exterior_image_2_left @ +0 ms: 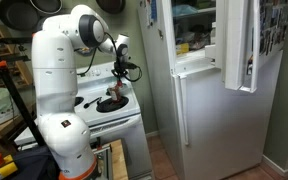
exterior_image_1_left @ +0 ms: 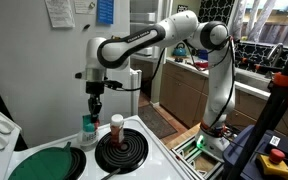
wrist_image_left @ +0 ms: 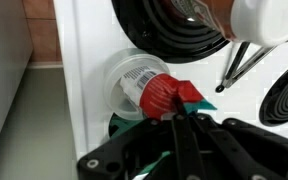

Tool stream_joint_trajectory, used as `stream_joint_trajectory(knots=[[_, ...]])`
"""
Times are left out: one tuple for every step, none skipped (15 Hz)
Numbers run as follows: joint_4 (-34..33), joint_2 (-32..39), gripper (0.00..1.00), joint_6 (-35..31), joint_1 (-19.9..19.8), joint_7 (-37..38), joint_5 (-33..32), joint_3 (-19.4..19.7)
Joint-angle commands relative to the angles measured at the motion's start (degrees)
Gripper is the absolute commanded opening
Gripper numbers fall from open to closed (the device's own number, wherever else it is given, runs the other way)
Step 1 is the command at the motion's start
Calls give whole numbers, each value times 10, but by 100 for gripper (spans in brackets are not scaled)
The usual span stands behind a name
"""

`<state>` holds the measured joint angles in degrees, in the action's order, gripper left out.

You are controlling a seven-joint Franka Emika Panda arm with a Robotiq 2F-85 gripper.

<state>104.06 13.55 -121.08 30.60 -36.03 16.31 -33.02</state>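
No text can be read: print on the packet [wrist_image_left: 136,80] and the wall papers [exterior_image_1_left: 59,12] is too blurred.

Both exterior cameras are taking in the stove [exterior_image_1_left: 162,148]: close across its top, and farther back facing the fridge [exterior_image_2_left: 209,110]. The wrist camera is looking down on it, very near.

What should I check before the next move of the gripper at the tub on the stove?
1. Gripper right above the clear tub: ok.
2. Jaws closed on its red packet: ok.
3. Clear tub upright on the stove: ok.
4. Small white-topped container on the coil burner, apart from the clear tub: ok.
5. Fingers not touching the coil burner: ok.
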Motion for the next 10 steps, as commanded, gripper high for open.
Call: stream_joint_trajectory(knots=[[10, -47, 0, 27, -11, 0, 0, -12], [12, -58, 0, 32, -12, -1, 3, -13], [14, -71, 0, 37, -14, -8, 8, -14], [17, -85, 0, 39, -16, -11, 14, -15], [22, -102, 0, 41, -18, -10, 23, -14], [26, -119, 0, 40, -19, -10, 32, -13], [29, -134, 0, 42, -19, -10, 38, -11], [29, -146, 0, 45, -18, -14, 46, -9], [29, -160, 0, 51, -17, -15, 55, -7], [30, -171, 0, 58, -17, -24, 72, -4]])
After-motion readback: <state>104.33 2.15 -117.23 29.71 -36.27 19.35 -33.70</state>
